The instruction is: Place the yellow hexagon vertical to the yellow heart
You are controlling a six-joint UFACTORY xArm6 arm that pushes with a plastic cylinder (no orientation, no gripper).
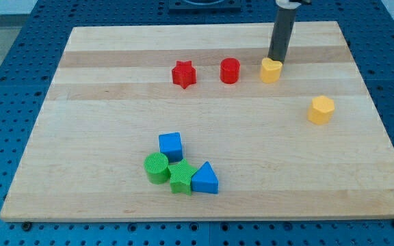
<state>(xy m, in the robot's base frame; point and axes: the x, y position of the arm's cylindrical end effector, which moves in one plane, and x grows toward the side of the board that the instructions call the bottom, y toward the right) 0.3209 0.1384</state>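
Note:
The yellow hexagon (321,109) lies on the wooden board at the view's right. The yellow heart (270,70) lies up and to the left of it, near the view's top. My tip (276,61) stands at the heart's upper right edge, touching or almost touching it. The rod rises from there to the view's top. The hexagon is well apart from my tip, down and to the right.
A red cylinder (230,70) and a red star (183,74) stand in a row left of the heart. A blue cube (171,145), green cylinder (156,168), green star (180,177) and blue triangle (205,179) cluster at the view's bottom.

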